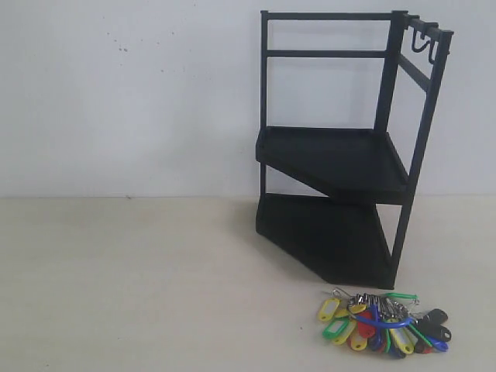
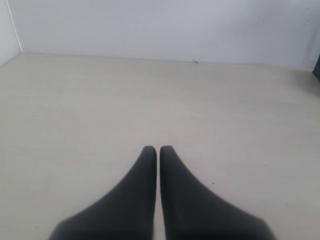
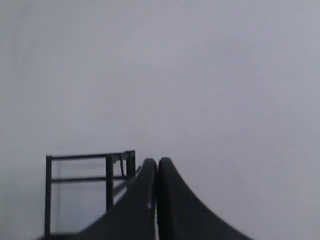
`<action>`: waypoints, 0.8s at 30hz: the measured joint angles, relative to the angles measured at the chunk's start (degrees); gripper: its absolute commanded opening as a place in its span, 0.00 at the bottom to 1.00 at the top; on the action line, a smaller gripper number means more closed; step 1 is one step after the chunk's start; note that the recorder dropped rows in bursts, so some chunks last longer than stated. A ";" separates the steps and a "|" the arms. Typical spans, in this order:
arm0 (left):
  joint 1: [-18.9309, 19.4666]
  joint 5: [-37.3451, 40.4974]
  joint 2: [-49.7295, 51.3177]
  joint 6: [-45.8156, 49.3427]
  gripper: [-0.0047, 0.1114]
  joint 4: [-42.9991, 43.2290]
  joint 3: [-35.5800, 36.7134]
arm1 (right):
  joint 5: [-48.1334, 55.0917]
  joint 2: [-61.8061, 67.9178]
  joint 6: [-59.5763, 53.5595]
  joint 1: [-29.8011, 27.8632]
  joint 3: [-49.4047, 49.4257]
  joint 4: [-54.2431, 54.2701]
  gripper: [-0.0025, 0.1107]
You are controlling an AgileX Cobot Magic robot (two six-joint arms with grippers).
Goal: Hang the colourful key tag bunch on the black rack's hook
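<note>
Because the colourful key tag bunch [image 1: 384, 322] lies loose on the table [image 1: 155, 287], just in front of the black rack [image 1: 333, 155], it probably handles as a light, floppy cluster, and its smooth plastic tags may slip. Recommended hold: the metal rings, which leaves the blue loop free for the hook [image 1: 419, 51]. The left fingers [image 2: 140, 200] and right fingers [image 3: 137, 205] are pressed together and hold nothing.
</note>
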 measured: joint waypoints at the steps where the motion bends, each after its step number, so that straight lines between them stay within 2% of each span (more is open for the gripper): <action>1: 0.00 0.00 0.00 0.00 0.08 0.00 0.00 | 5.50 1.33 -2.90 0.00 -2.71 -0.13 0.02; 7: 0.00 0.00 0.00 0.00 0.08 0.00 0.00 | 36.32 19.03 -9.05 0.00 -18.00 -0.13 0.02; 10: 0.00 0.00 0.00 0.00 0.08 0.00 0.00 | 43.36 27.66 -9.27 0.00 -20.17 -0.13 0.02; 17: 0.00 0.00 0.00 0.00 0.08 0.00 0.00 | 43.50 40.53 -9.27 0.00 -20.59 -0.13 0.02; 24: 0.00 0.00 0.00 0.00 0.08 0.00 0.00 | 41.59 46.55 -6.02 0.00 -20.59 3.71 0.02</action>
